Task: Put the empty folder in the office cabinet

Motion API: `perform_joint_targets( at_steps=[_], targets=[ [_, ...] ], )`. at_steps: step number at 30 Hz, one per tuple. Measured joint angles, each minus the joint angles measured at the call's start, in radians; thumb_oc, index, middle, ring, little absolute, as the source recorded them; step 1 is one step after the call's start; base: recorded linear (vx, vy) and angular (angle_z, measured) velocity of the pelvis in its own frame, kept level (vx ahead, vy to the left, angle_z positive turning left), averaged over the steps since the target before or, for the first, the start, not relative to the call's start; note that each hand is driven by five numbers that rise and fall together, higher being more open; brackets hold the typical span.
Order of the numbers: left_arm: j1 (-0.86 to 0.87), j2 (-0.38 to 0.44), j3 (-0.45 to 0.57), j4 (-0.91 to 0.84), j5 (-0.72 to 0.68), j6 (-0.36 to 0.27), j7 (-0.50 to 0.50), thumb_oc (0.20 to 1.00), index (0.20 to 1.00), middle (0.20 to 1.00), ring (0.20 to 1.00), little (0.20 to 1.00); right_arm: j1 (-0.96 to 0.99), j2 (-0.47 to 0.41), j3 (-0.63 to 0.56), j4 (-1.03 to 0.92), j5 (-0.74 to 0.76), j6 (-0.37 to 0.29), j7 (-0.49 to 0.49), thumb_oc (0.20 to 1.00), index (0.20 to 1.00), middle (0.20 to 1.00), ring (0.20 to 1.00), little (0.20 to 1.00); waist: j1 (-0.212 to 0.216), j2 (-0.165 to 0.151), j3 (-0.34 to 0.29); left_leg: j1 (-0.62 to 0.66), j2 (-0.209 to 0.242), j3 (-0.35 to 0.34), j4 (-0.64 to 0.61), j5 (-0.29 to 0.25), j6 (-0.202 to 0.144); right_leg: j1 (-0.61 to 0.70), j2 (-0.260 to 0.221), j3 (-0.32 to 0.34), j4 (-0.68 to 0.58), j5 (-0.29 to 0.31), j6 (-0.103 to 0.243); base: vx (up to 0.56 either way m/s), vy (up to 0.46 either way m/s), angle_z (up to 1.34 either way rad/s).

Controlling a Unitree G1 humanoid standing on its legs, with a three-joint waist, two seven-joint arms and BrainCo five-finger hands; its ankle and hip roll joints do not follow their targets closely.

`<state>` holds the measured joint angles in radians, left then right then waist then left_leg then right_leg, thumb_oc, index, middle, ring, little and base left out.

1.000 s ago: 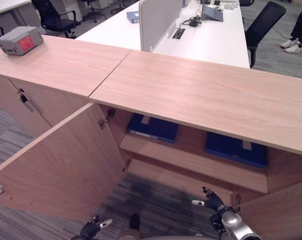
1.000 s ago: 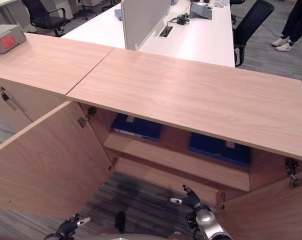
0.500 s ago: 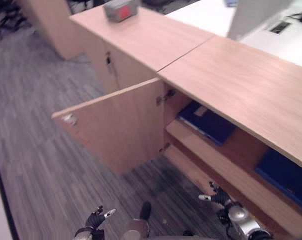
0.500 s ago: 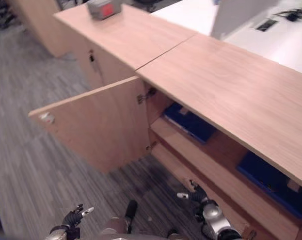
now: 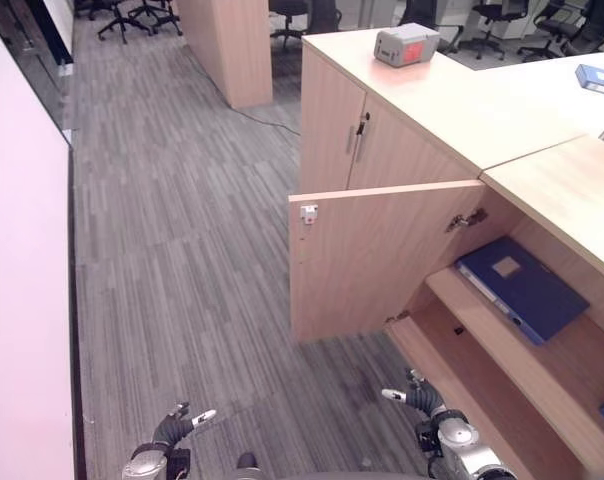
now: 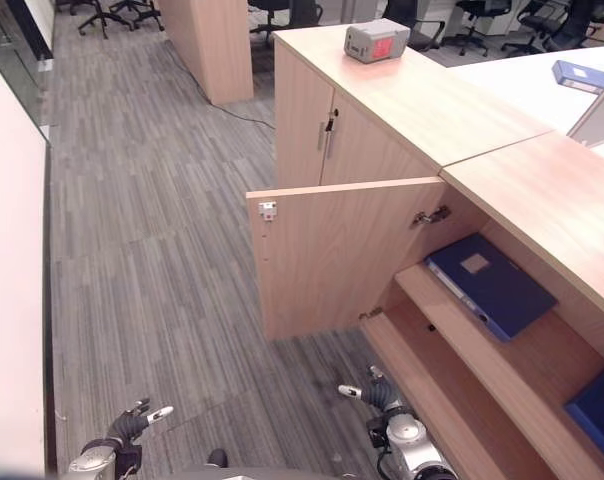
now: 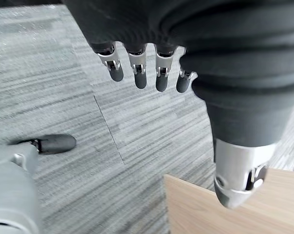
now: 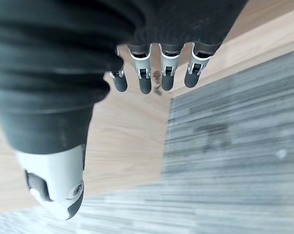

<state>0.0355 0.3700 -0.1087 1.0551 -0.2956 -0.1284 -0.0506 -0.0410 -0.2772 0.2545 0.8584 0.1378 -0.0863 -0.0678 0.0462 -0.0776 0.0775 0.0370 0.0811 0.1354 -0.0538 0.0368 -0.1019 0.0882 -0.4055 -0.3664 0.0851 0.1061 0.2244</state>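
Hanging well above the floor, the left hand [image 5: 178, 423] and the right hand [image 5: 414, 398] are both empty, fingers loosely straight and spread, as the wrist views confirm. A blue folder [image 5: 522, 285] lies flat on the upper shelf [image 5: 542, 372] of the open office cabinet [image 6: 502, 200], and the corner of a second blue one [image 6: 597, 410] shows further right on the same shelf. Another blue folder [image 5: 596, 78] rests on the white desk [image 6: 512, 75] beyond the cabinet top, so which one the task means I cannot tell; if the shelved one, the placing looks done. Judging from this, the sensible step is closing up or fetching. The open door [image 5: 382, 255] juts out to the left of the shelves, its free edge toward the carpeted floor [image 5: 172, 250]; plenty of bare carpet lies left. A grey box [image 5: 406, 45] sits on the neighbouring closed cabinet, well clear.
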Motion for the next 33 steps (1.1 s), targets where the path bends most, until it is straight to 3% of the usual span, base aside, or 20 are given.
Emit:
perform_joint_targets(
  at_steps=[2,6,7,8,9,10,11,13,16,19,23,28,33],
  targets=[
    [-0.001,-0.004,-0.002,-0.006,0.000,0.000,-0.002,1.000,1.000,1.000,1.000,1.000,-0.006,-0.001,-0.004,0.003,0.000,0.003,-0.002,1.000,1.000,1.000,1.000,1.000,-0.003,0.019,0.009,0.001,0.002,-0.002,-0.002,0.005,0.001,-0.005,0.000,0.001,0.020,0.001,0.001,-0.01,0.198,0.00],
    [-0.008,-0.012,-0.001,-0.038,-0.001,-0.002,0.002,1.000,1.000,1.000,1.000,1.000,0.001,-0.010,-0.015,0.007,0.001,0.005,-0.003,1.000,1.000,1.000,1.000,1.000,-0.013,0.055,0.024,0.014,0.010,-0.012,-0.025,0.017,0.028,-0.106,0.000,0.107,0.193,0.022,-0.004,0.02,0.169,0.00],
    [-0.013,-0.012,-0.001,-0.036,-0.001,-0.001,0.002,1.000,1.000,1.000,1.000,1.000,0.000,-0.010,-0.012,0.007,0.001,0.005,-0.002,1.000,1.000,1.000,1.000,1.000,-0.017,0.077,0.038,0.022,0.027,-0.024,-0.045,0.027,0.038,-0.167,0.010,0.166,0.280,-0.026,0.030,0.06,0.060,0.12],
    [-0.024,-0.007,0.001,-0.038,-0.001,-0.003,0.004,1.000,1.000,1.000,1.000,1.000,0.015,-0.007,-0.009,0.001,0.001,0.005,-0.001,1.000,1.000,1.000,1.000,1.000,-0.025,0.072,0.036,0.011,0.040,-0.037,-0.047,0.031,0.038,-0.155,0.061,0.162,0.220,-0.103,0.039,0.07,0.059,0.25],
    [-0.033,-0.001,0.000,-0.039,-0.001,-0.003,0.005,1.000,1.000,1.000,1.000,1.000,0.025,-0.006,-0.007,0.000,0.002,0.004,-0.001,1.000,1.000,1.000,1.000,1.000,-0.026,0.062,0.032,0.008,0.040,-0.047,-0.046,0.037,0.036,-0.146,0.094,0.161,0.164,-0.114,0.029,0.10,0.012,0.50],
    [-0.041,0.011,-0.003,-0.044,-0.001,-0.004,0.006,1.000,1.000,1.000,1.000,1.000,0.039,-0.003,-0.005,0.003,0.002,0.004,-0.001,1.000,1.000,1.000,1.000,1.000,-0.028,0.029,0.026,0.000,0.030,-0.069,-0.046,0.045,0.023,-0.115,0.162,0.178,0.046,-0.126,0.007,0.06,-0.004,0.42],
    [-0.042,0.002,-0.004,-0.042,-0.001,-0.003,0.007,1.000,1.000,1.000,1.000,1.000,0.038,-0.011,-0.006,0.011,0.001,0.004,-0.001,1.000,1.000,1.000,1.000,1.000,-0.031,0.032,0.029,0.005,0.031,-0.069,-0.047,0.047,0.014,-0.097,0.165,0.168,0.018,-0.136,-0.050,0.10,-0.021,0.29],
    [-0.014,-0.021,-0.012,-0.056,0.000,-0.002,0.003,1.000,1.000,1.000,1.000,1.000,0.039,-0.027,-0.020,0.017,0.001,0.004,-0.002,1.000,1.000,1.000,1.000,1.000,-0.032,0.056,0.013,0.011,0.047,-0.058,-0.047,0.045,0.007,-0.076,0.196,0.180,-0.031,-0.124,-0.054,0.06,-0.021,-0.09],
    [0.006,-0.050,-0.010,-0.129,-0.001,-0.004,0.007,1.000,1.000,1.000,1.000,1.000,0.073,-0.054,-0.019,0.004,0.001,0.004,0.002,1.000,1.000,1.000,1.000,1.000,-0.039,0.094,-0.005,0.014,0.052,-0.057,-0.045,0.049,-0.002,-0.042,0.208,0.173,-0.091,-0.083,-0.050,0.08,-0.024,-0.05],
    [0.002,-0.050,-0.010,-0.182,-0.001,-0.007,0.009,1.000,1.000,1.000,1.000,1.000,0.086,-0.056,-0.018,0.004,0.001,0.004,0.004,1.000,1.000,1.000,1.000,1.000,-0.041,0.096,-0.007,0.027,0.050,-0.055,-0.046,0.049,-0.004,-0.012,0.210,0.171,-0.130,-0.061,-0.055,0.06,-0.026,-0.09],
    [-0.067,-0.031,-0.008,-0.249,-0.014,-0.011,0.017,1.000,1.000,1.000,1.000,1.000,0.105,-0.055,-0.013,-0.004,0.000,0.004,0.022,1.000,1.000,1.000,1.000,1.000,-0.065,0.070,-0.029,0.059,0.048,-0.028,-0.047,0.036,-0.012,0.018,0.210,0.190,-0.172,-0.042,-0.055,0.07,-0.018,-0.14],
    [-0.203,0.049,-0.009,-0.279,-0.051,-0.028,0.031,1.000,1.000,1.000,1.000,1.000,0.123,-0.064,0.010,-0.026,0.000,0.003,0.029,1.000,1.000,1.000,1.000,1.000,-0.106,0.068,-0.058,0.084,0.048,0.010,-0.047,0.023,-0.013,0.016,0.208,0.223,-0.176,-0.033,-0.051,0.05,-0.015,-0.20],
    [-0.407,0.158,-0.061,-0.184,-0.066,-0.020,0.035,1.000,1.000,1.000,1.000,1.000,0.151,-0.071,0.062,-0.044,-0.001,0.003,0.048,1.000,1.000,1.000,1.000,1.000,-0.136,0.069,-0.080,0.083,0.048,0.035,-0.047,0.022,-0.014,-0.001,0.209,0.248,-0.177,-0.025,-0.052,0.01,-0.013,-0.18]
  ],
)
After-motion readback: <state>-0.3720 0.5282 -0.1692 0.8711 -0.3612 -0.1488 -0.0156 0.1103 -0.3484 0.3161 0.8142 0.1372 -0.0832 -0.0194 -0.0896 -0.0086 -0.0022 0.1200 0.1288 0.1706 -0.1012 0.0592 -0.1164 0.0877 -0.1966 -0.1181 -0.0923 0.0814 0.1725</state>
